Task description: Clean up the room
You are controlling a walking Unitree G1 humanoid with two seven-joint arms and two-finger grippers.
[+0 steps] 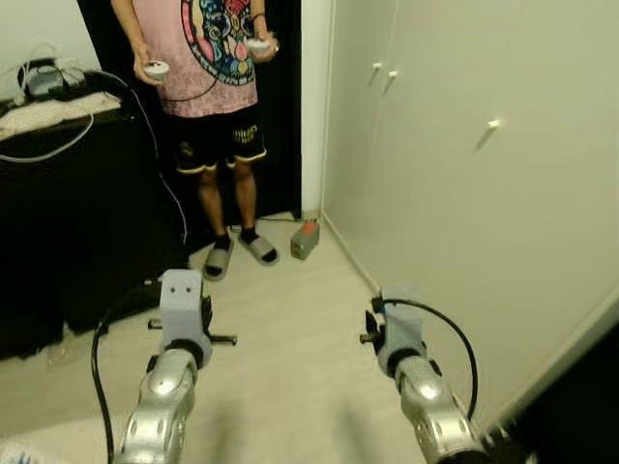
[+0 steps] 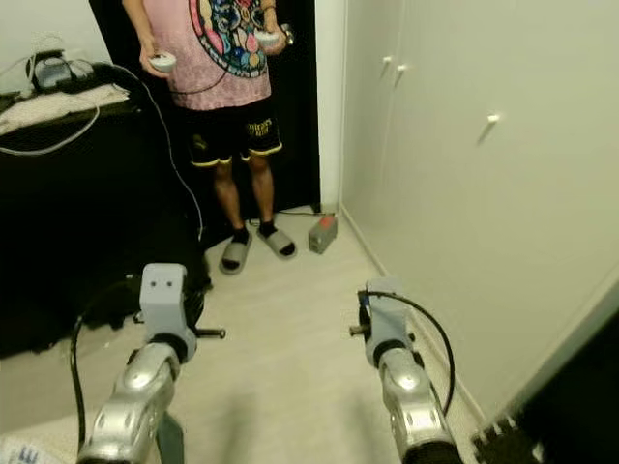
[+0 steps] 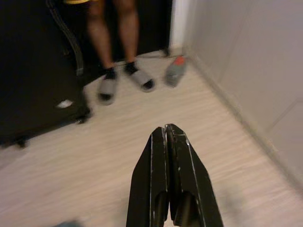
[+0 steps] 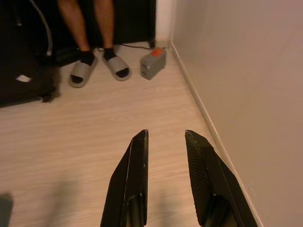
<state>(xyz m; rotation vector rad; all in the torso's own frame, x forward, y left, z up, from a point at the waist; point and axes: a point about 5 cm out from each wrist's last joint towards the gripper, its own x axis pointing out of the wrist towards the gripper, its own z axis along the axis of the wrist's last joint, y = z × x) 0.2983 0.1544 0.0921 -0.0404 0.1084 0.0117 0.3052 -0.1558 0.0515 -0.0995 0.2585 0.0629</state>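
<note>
Both silver arms reach forward over a pale wooden floor [image 1: 290, 367]. My left gripper [image 3: 167, 130] is shut, its two black fingers pressed together with nothing between them. My right gripper [image 4: 165, 136] is open and empty, close to the white wall. A small grey box with an orange top [image 1: 305, 239] lies on the floor ahead by the wardrobe corner, well beyond both grippers; it is also the grey box [image 4: 153, 62] in the right wrist view.
A person [image 1: 208, 68] in a pink shirt, black shorts and grey slippers [image 1: 218, 259] stands ahead holding two controllers. White wardrobe doors [image 1: 464, 164] run along the right. Dark furniture [image 1: 68, 213] with cables stands on the left. A white cable trails down toward the floor.
</note>
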